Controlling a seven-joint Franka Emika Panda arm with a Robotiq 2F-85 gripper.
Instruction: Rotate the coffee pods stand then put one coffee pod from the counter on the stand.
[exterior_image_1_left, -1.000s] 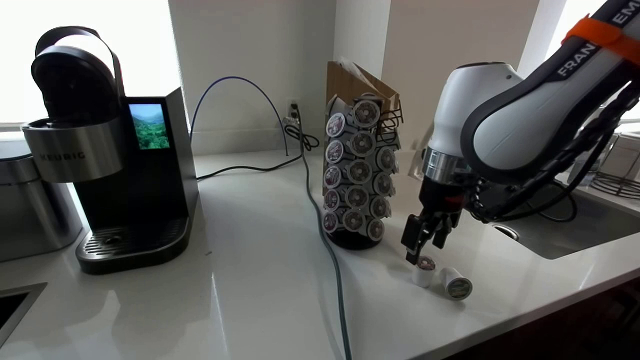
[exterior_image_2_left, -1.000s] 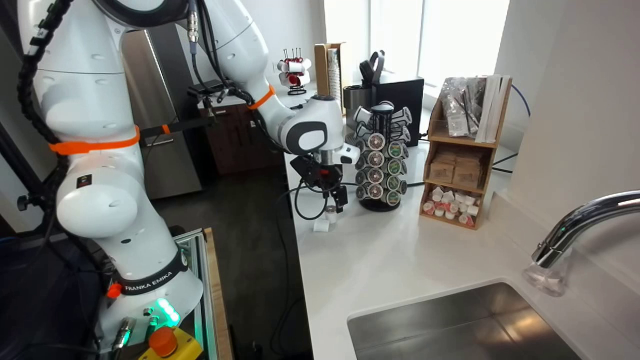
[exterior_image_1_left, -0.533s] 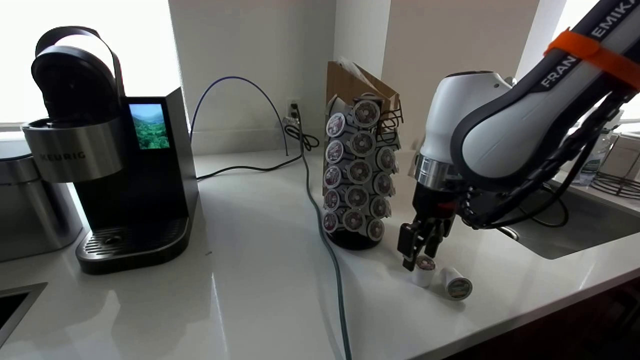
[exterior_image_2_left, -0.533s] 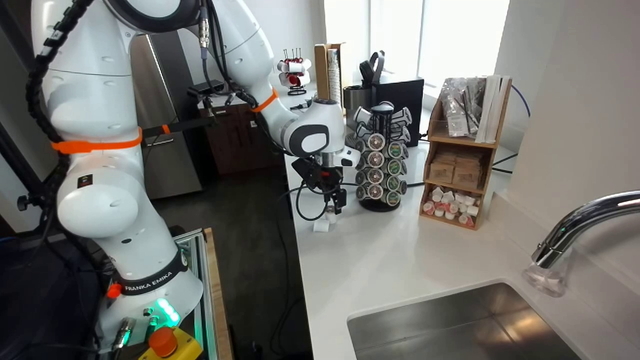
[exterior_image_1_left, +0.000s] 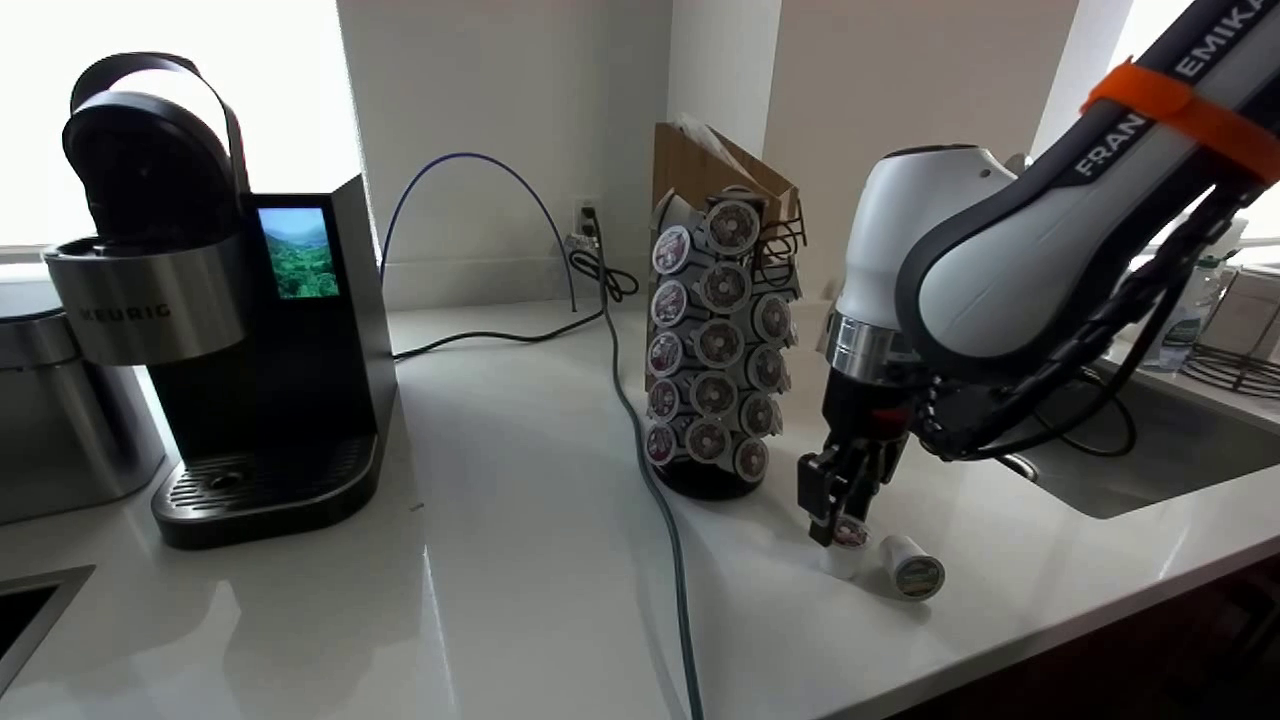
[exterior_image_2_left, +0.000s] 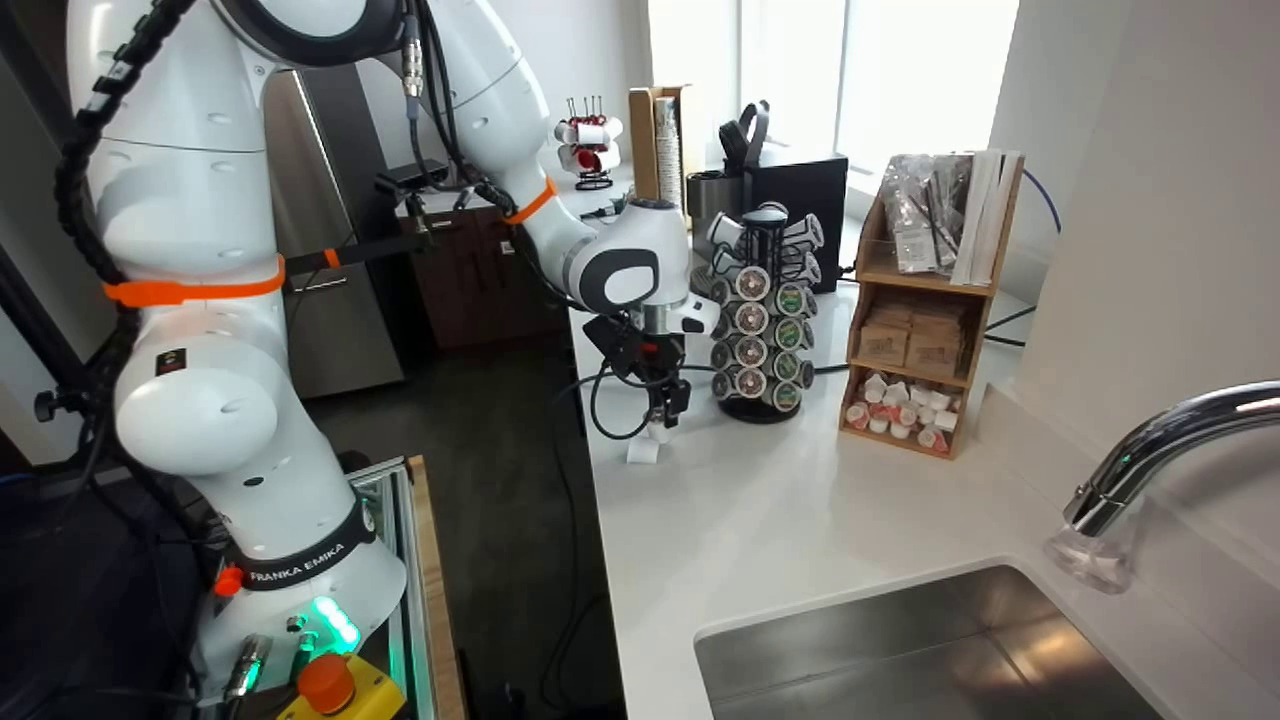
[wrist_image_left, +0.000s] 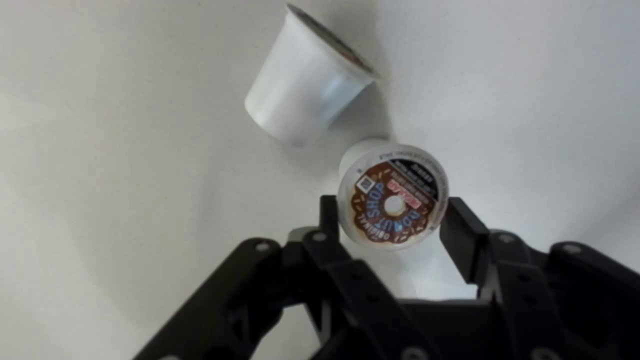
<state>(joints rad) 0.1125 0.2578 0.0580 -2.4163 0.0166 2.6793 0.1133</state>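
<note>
my pincer (wrist_image_left: 393, 215) hugs a little coffee pod (wrist_image_left: 392, 197)

my pincer points down and pinches the coffee pod, with one finger (wrist_image_left: 462, 240) on each side of its round lid. the wrist view shows the lid looking up at me, with a brown donut and blue letters on it. the coffee pod is down low at the white counter (exterior_image_1_left: 520, 520), but i can't tell if its bottom touches. just beside it, a second pod (wrist_image_left: 305, 82) lies on its side, with a small gap between the two.

the coffee pods stand (exterior_image_1_left: 708, 482) is tall and dark, and it is near my pincer but apart from it. lots of round pods (exterior_image_1_left: 718, 343) sit on it, one above the other. in an exterior view, a dark cord (exterior_image_1_left: 674, 540) lies on the counter just beside the stand. the black coffee maker (exterior_image_1_left: 300, 375) is well apart from me, with its top up and a small bright screen (exterior_image_1_left: 298, 253). in an exterior view i also see a wooden shelf (exterior_image_2_left: 920, 282) with little white cups (exterior_image_2_left: 878, 422) at the bottom, and a steel sink (exterior_image_2_left: 870, 665) with a shiny tap (exterior_image_2_left: 1170, 437).
</note>
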